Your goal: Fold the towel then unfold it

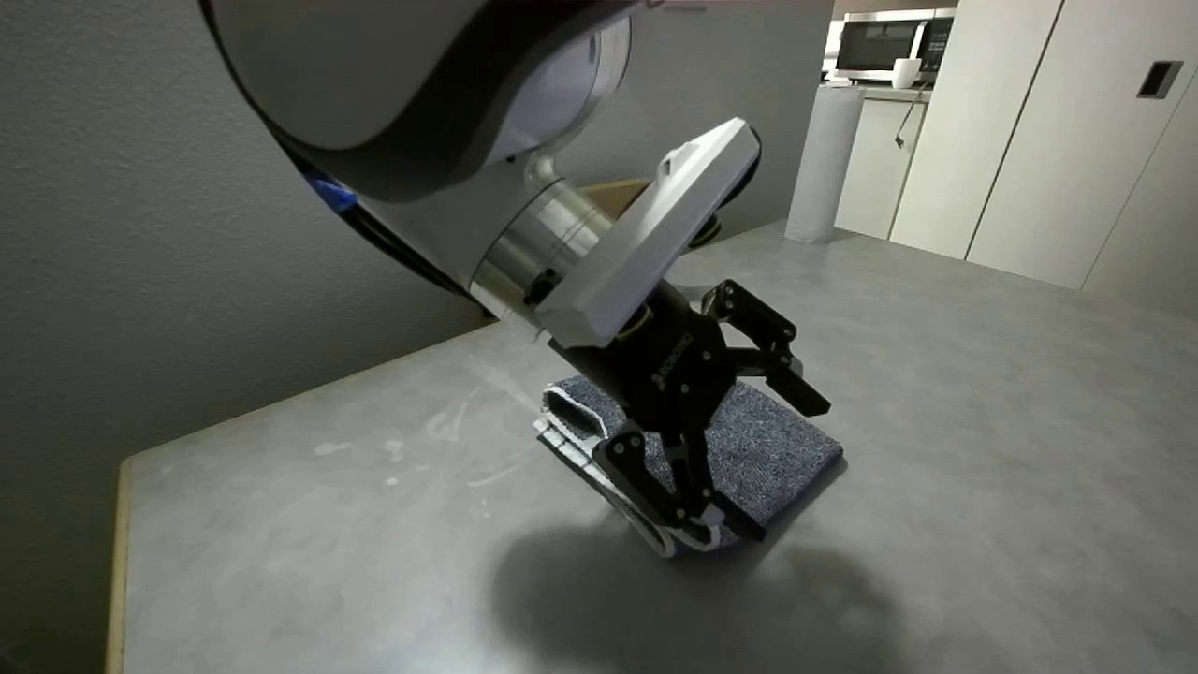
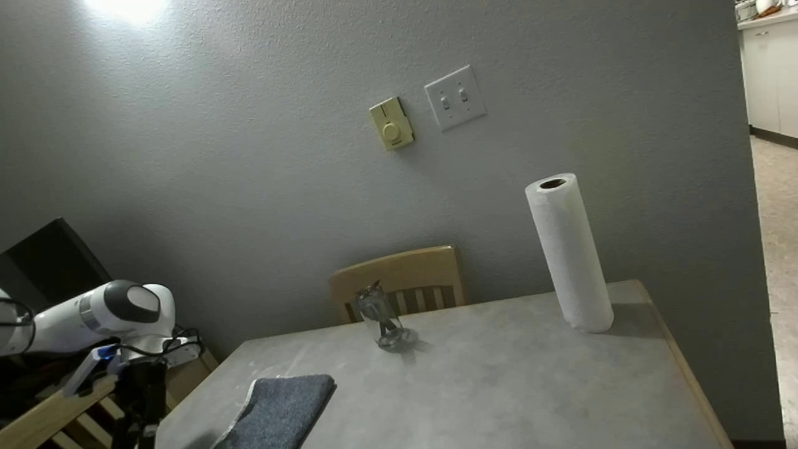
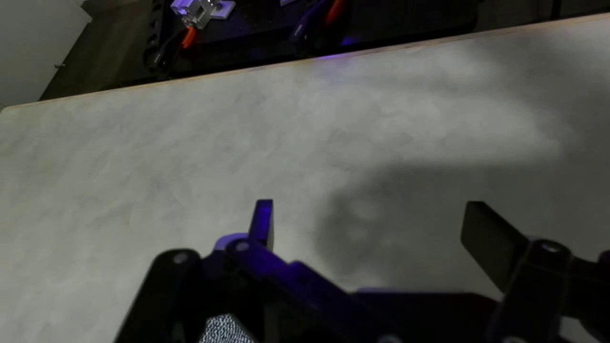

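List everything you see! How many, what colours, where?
Wall: one, grey, both exterior views
Table: one, grey, beside the wall
Towel: one, grey-blue, folded on the table
Paper roll: one, white, on the table
Glass: one, clear, on the table
Chair: one, tan, behind the glass
Slatted wood: one, tan, lower left of an exterior view
Dark panel: one, black, above the slatted wood
Switch plate: one, white, on the wall
Dial: one, yellow, on the wall
Microwave: one, silver and black, background
Cup: one, white, by the microwave
Door panels: several, white, background
Dark gear: count unclear, black, past the table edge
Arm: one, white and black, both exterior views
Gripper: one, black, open, by the towel
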Controlling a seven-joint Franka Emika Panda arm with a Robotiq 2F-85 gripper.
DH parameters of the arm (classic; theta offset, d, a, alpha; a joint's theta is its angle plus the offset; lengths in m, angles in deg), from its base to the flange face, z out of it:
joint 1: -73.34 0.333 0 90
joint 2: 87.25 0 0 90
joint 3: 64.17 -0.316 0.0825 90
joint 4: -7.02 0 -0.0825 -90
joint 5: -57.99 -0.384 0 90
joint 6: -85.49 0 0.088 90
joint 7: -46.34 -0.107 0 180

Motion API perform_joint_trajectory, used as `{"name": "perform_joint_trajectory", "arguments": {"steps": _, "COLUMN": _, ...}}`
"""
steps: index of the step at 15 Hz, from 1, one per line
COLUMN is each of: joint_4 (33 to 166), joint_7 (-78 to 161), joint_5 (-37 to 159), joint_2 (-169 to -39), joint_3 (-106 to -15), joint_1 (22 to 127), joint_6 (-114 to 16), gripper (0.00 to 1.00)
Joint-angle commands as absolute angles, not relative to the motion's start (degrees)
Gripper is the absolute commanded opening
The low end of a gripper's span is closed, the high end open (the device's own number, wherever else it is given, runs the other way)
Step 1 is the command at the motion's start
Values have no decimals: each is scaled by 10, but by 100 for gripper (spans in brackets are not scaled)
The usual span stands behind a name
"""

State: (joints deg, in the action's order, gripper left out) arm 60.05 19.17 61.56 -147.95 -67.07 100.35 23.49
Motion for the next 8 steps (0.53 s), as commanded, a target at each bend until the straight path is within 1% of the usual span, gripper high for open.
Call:
{"name": "perform_joint_trajectory", "arguments": {"steps": 1, "joint_4": 599, "joint_7": 192, "joint_5": 616, "joint_2": -1479, "joint_3": -669, "joint_1": 1004, "joint_6": 236, "gripper": 100}}
{"name": "perform_joint_trajectory", "arguments": {"steps": 8, "joint_4": 595, "joint_7": 192, "joint_5": 616, "joint_2": -1479, "joint_3": -668, "joint_1": 1004, "joint_6": 239, "gripper": 100}}
